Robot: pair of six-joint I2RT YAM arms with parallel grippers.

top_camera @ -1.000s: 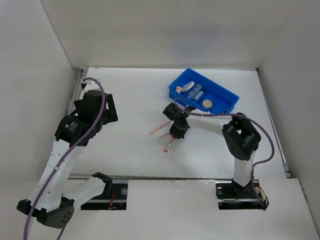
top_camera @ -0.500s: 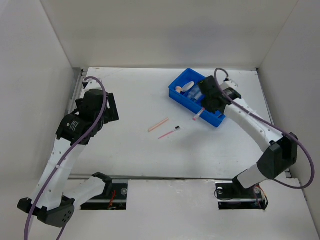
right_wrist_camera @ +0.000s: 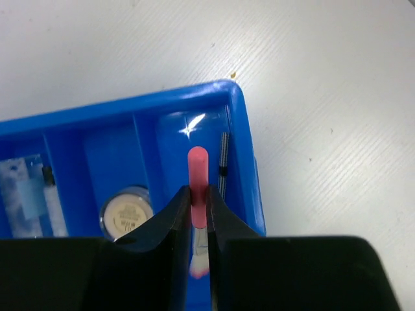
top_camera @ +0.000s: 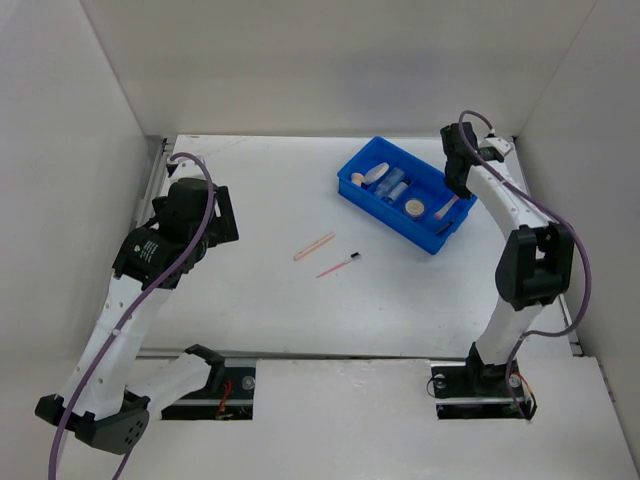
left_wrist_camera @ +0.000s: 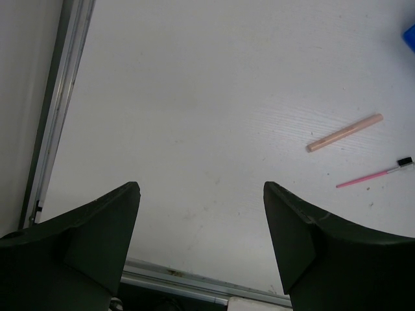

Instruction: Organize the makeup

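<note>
Status: right fingers (right_wrist_camera: 162, 227) are clamped together on the pink stick (right_wrist_camera: 197, 170), gripping it partway along its length. One end pokes out past the fingertips. The stick hangs over the end compartment of the blue bin (right_wrist_camera: 130, 107), the one at the bin's right end in the top view. Whether its tip touches the bin floor cannot be told.

Bin contents, wrist view:
- A thin dark pencil (right_wrist_camera: 224, 165) lies in that same end compartment, along the outer wall.
- The round compact (right_wrist_camera: 128, 210) with a beige centre sits in the next compartment over.
- The clear vials (right_wrist_camera: 29, 194) lie side by side further along.
- A round beige puff (top_camera: 356, 178) sits at the far-left end of the bin, seen in the top view only.

Loose on the bench (top_camera: 260, 300), well apart from the bin:
- A tan stick (left_wrist_camera: 345, 132).
- A thin pink wand (left_wrist_camera: 374, 175) with a dark tip, just beside the tan stick but not touching it. Both lie at a slant.

Left fingers (left_wrist_camera: 107, 223) are spread wide apart and hold nothing. They hang above bare bench near the left rail, with the two loose items off to their right.
</note>
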